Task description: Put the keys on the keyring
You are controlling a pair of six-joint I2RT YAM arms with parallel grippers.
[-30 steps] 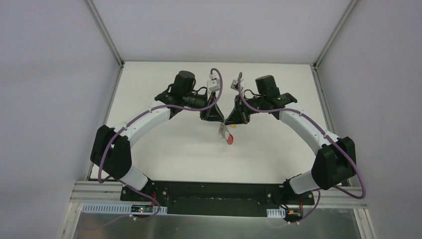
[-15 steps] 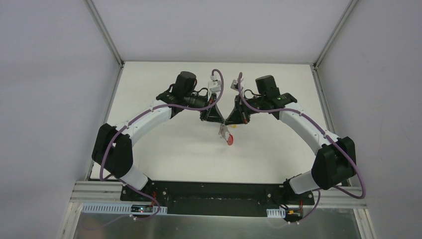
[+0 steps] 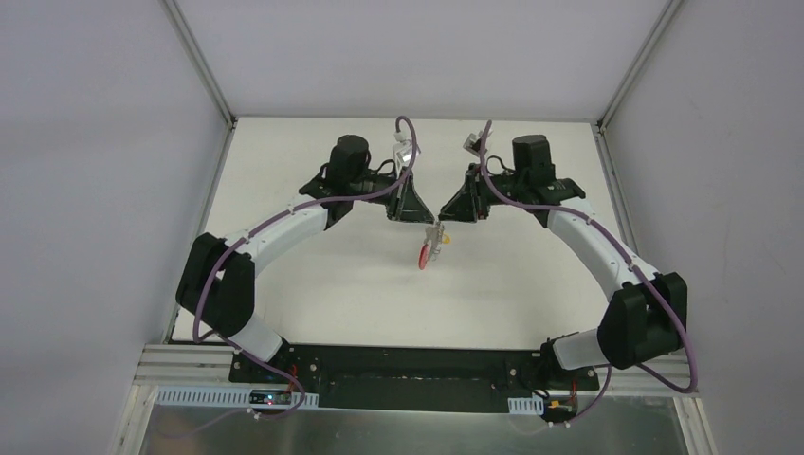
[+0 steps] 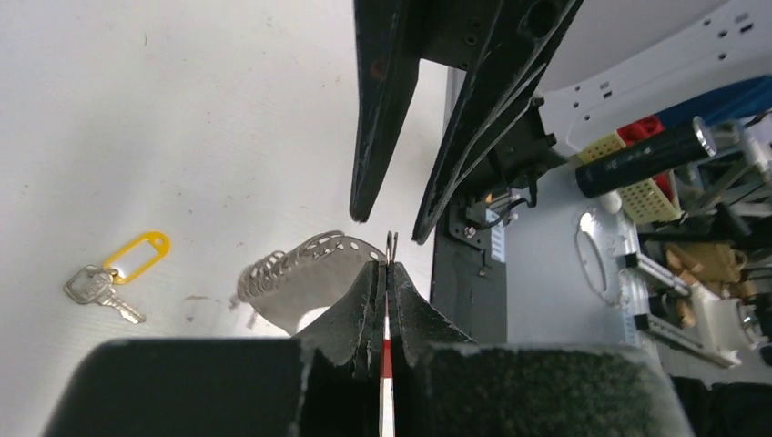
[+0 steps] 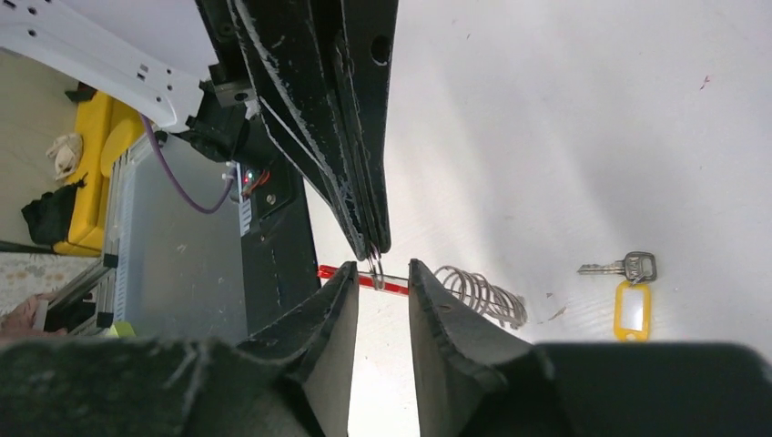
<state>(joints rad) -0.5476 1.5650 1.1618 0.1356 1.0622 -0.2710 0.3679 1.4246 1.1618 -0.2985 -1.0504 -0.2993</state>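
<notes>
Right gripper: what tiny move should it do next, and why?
Probably ease in and close on the thin ring that the left gripper holds up. The left gripper is shut on the keys, while the right gripper is open and holds nothing.

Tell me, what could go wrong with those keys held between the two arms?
One: only the left jaws, shut on the thin ring, hold the keys; a slip would probably drop the bunch. Two: the right jaws stand open close to that ring, so a small move might knock it loose.
</notes>
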